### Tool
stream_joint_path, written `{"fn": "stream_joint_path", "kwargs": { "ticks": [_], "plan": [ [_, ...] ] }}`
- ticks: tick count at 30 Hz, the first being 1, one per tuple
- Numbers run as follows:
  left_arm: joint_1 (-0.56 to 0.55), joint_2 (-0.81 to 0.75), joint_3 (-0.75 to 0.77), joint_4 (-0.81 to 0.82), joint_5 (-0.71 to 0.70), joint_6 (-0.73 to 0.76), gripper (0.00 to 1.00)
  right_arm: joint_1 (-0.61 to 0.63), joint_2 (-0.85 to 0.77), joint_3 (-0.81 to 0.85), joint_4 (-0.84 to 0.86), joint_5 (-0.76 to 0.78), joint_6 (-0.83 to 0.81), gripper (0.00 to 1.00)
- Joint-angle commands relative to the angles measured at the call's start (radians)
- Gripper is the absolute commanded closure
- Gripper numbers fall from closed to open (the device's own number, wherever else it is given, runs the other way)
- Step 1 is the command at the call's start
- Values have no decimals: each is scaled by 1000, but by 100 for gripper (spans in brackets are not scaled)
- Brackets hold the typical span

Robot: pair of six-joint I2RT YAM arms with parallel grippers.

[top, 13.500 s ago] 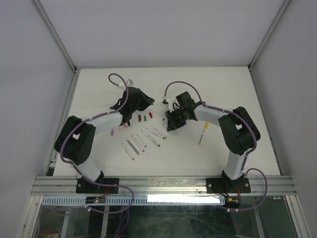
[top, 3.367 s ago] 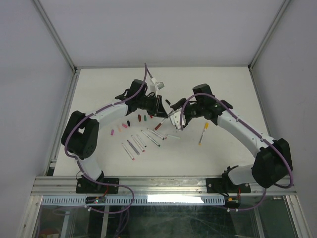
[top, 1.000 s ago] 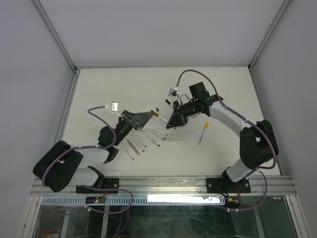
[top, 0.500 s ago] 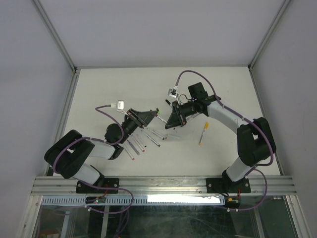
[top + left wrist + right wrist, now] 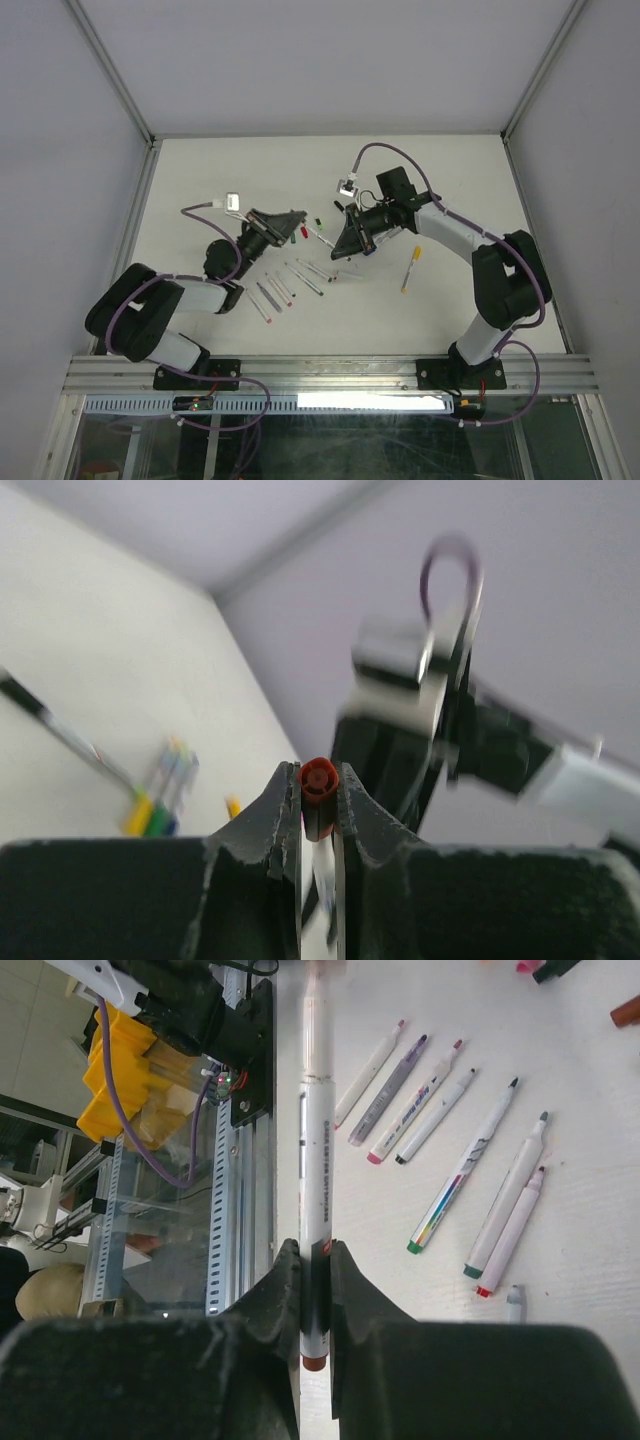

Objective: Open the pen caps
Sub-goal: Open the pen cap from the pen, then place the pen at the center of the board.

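Observation:
My left gripper [image 5: 318,782] is shut on a red pen cap [image 5: 318,778], seen end-on between the fingertips. In the top view the left gripper [image 5: 299,229] faces my right gripper [image 5: 338,243] above the table's middle. The right gripper [image 5: 314,1278] is shut on a white-barrelled pen [image 5: 316,1170] with a red rear end. This pen [image 5: 322,236] stretches between the two grippers. Whether the red cap [image 5: 304,232] still sits on it I cannot tell. Loose caps, green [image 5: 318,221] and black [image 5: 338,205], lie nearby.
Several uncapped pens [image 5: 296,279] lie in a row in front of the grippers, also seen in the right wrist view as pens [image 5: 478,1178]. A yellow pen [image 5: 410,268] lies alone at the right. The metal rail [image 5: 330,373] runs along the near edge.
The left gripper's jaws have closed on the red cap, and the left arm has shifted a little up and to the left. The right gripper has kept its grip on the pen.

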Motion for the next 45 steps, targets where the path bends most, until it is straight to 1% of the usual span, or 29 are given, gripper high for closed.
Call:
{"fn": "stream_joint_path", "kwargs": {
  "ticks": [1, 4, 7, 9, 11, 13, 16, 21, 26, 32, 38, 45],
  "plan": [
    [276, -125, 108, 29, -80, -35, 100, 5, 22, 2, -37, -23, 6, 100],
    [426, -146, 191, -53, -85, -89, 100, 10, 35, 1, -47, -10, -4, 100],
    [495, -158, 260, -117, -64, -105, 100, 15, 43, 8, -50, 13, -7, 100],
    [506, -177, 277, -143, -15, -92, 100, 14, 33, 7, -39, 103, -6, 100],
    [507, -199, 272, -210, 42, -76, 100, 12, -3, -14, 6, 298, 19, 100],
    [507, -213, 247, -250, 96, -58, 100, 12, -31, -32, 38, 448, 26, 100],
    [507, -225, 187, -276, 158, -59, 100, 22, -26, -8, 6, 626, -6, 100],
    [492, -249, 154, -412, 252, -48, 100, 43, 19, 44, -93, 781, -75, 100],
    [457, -319, 115, -551, 236, 36, 100, 73, 79, 82, -183, 850, -129, 97],
    [455, -399, 93, -634, 247, 91, 100, 82, 130, 89, -230, 877, -153, 95],
    [454, -437, 68, -639, 270, 83, 99, 85, 157, 99, -271, 892, -162, 92],
    [433, -430, 72, -631, 299, 73, 97, 85, 187, 108, -303, 918, -169, 80]
  ]
}}
